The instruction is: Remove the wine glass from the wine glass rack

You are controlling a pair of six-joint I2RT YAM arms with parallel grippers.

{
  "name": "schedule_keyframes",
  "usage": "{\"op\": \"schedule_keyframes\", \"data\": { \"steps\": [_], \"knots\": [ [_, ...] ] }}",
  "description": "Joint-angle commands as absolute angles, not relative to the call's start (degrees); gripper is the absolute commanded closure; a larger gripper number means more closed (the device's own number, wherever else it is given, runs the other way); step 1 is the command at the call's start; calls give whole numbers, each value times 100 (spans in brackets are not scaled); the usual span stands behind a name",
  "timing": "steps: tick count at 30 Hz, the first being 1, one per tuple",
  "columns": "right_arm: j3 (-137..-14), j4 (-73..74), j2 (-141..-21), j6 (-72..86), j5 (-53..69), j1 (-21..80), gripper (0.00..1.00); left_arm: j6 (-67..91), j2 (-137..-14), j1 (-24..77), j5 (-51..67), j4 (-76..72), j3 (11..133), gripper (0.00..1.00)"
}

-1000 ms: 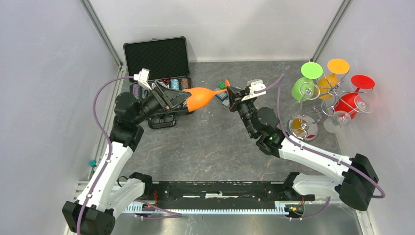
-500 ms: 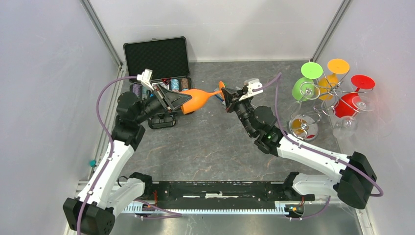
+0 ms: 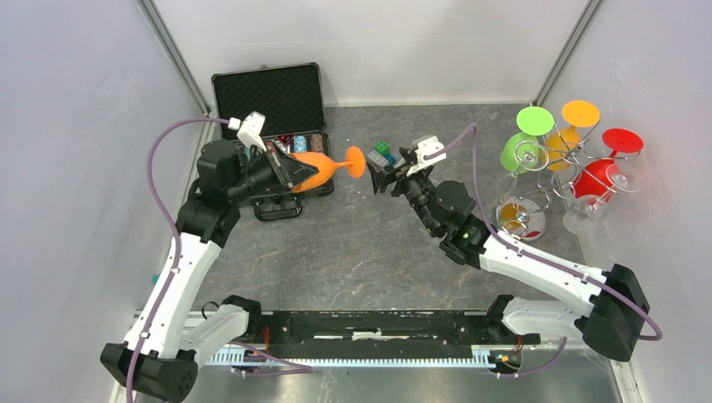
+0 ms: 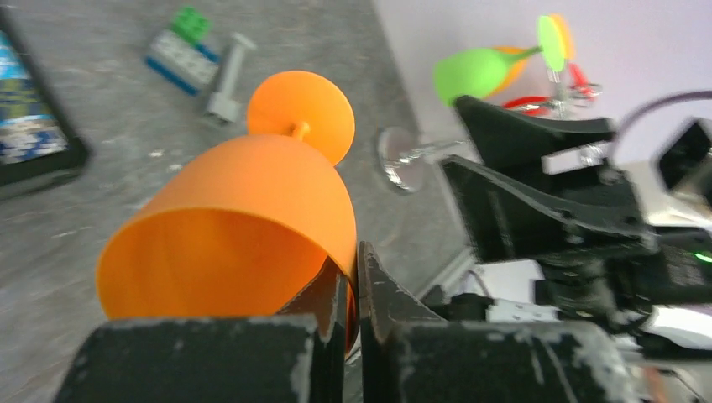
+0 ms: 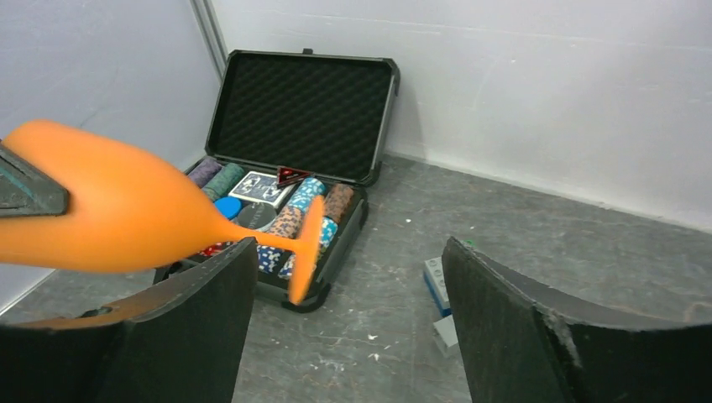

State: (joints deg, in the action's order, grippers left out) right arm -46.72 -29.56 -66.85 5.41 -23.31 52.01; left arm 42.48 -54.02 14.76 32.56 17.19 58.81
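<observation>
Orange wine glass (image 3: 317,169) held clear of the rack, above the surface (image 3: 353,252), left of centre near the far edge.
Bowl rim is clamped by the left pincer (image 3: 290,171); glass is laid sideways, foot toward the right pincer (image 3: 379,178), which is spread wide, just beside the foot, not touching. Wine glass rack (image 3: 564,155) is stood at the far-right corner.

Both arms are built of smooth white shell links joined by black cylindrical joint housings. On the left arm (image 3: 180,277) a purple cable (image 3: 154,164) runs up to a white camera block (image 3: 250,130) at the wrist. The right arm (image 3: 537,273) has a matching purple lead (image 3: 475,168) and a small green light (image 3: 459,238) on one black joint. The left gripper (image 4: 351,264) is matte black, scuffed and chipped pale at the edges. The right gripper (image 5: 348,252) has broad, black, wedge-shaped fingers (image 5: 520,327) with a grainy surface.
</observation>
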Motion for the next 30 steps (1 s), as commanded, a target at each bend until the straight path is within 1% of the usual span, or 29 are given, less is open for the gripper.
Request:
{"op": "schedule_keyframes", "data": {
  "steps": [1, 7, 10, 12, 21, 27, 30],
  "knots": [
    [-4684, -2987, -6179, -107, -2671, 5212, 14, 2379, -5613, 1490, 1734, 4104, 6668, 98],
    [-4634, -2647, -5810, -623, -3087, 5212, 12, 1756, -6264, 1494, 457, 5681, 6976, 98],
    [-4757, -2288, -5759, -736, -3258, 5212, 11, 1692, -6599, 1494, -643, 6189, 7034, 98],
    [-4828, -2085, -5759, -771, -3394, 5212, 11, 1734, -6820, 1494, -1171, 6416, 7087, 98],
    [-4748, -1942, -5666, -970, -3731, 5203, 10, 1853, -7218, 1490, -1692, 6569, 7009, 98],
    [-4811, -1826, -5610, -1049, -3903, 5194, 10, 1937, -7303, 1494, -1622, 6566, 6912, 98],
    [-4873, -1721, -5575, -1096, -3976, 5194, 10, 1955, -7371, 1483, -1795, 6566, 6823, 97]
  ]
}}
